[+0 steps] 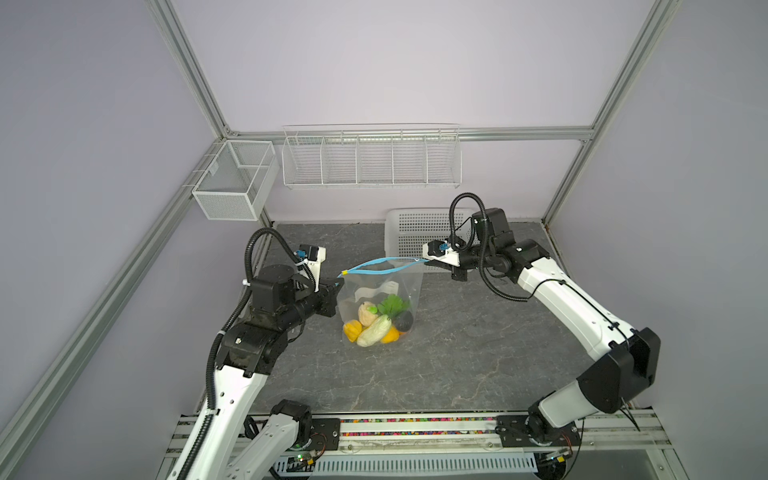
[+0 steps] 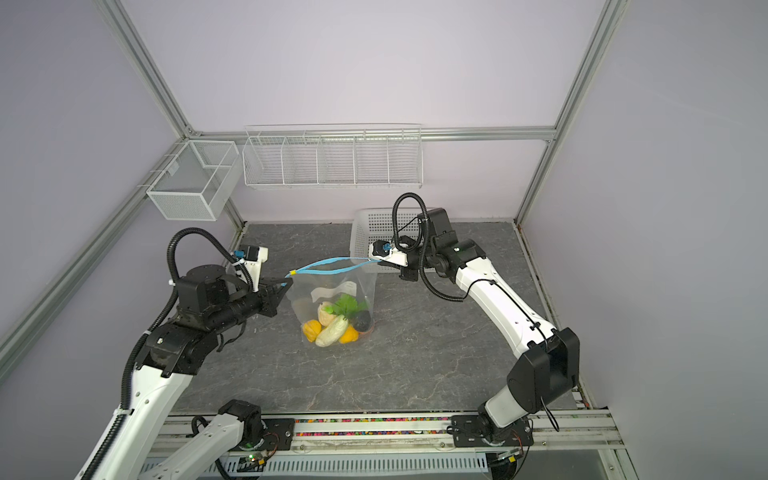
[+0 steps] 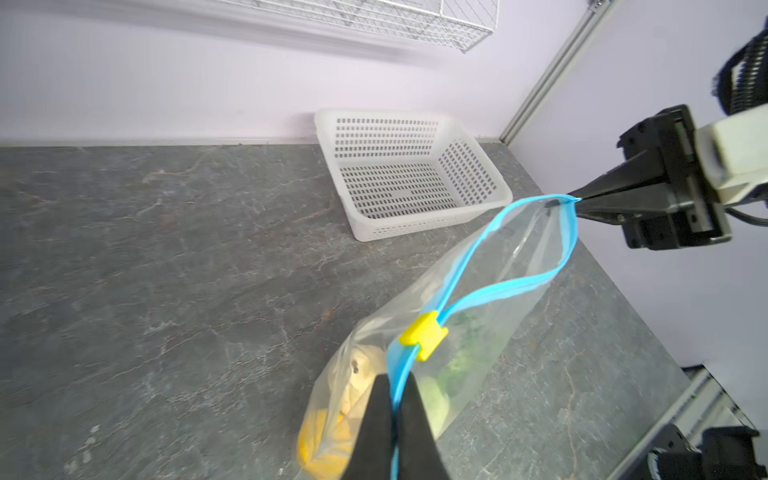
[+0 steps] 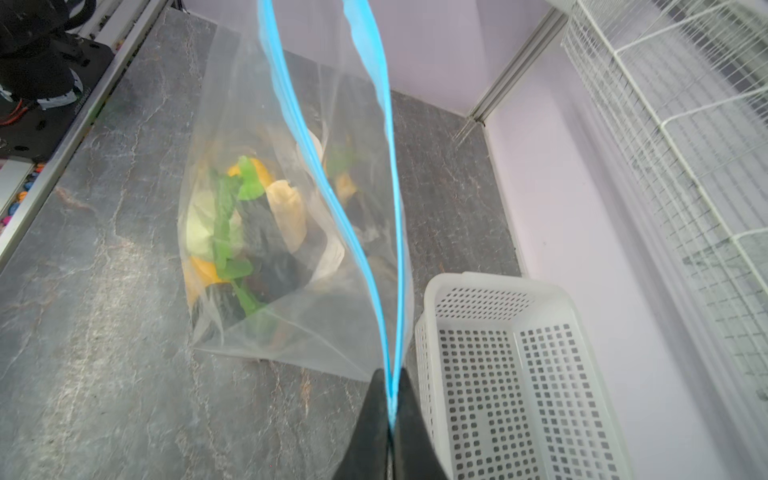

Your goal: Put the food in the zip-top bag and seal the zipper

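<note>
Pinching zipper (image 3: 500, 289) end w/ L gripper (image 3: 392, 399), just behind yellow slider (image 3: 424, 336); opposite end w/ R gripper (image 4: 390, 399). Holding zip-top bag (image 1: 386, 291) upright btwn both, bottom on table (image 1: 457, 353), mouth mostly open, food (image 1: 374, 328) piled inside. Just behind: white perforated basket (image 1: 419, 232).

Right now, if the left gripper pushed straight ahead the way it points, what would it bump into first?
Probably the small yellow plastic slider tab on the light-blue zipper strip that the left gripper pinches; depth is uncertain.
</note>
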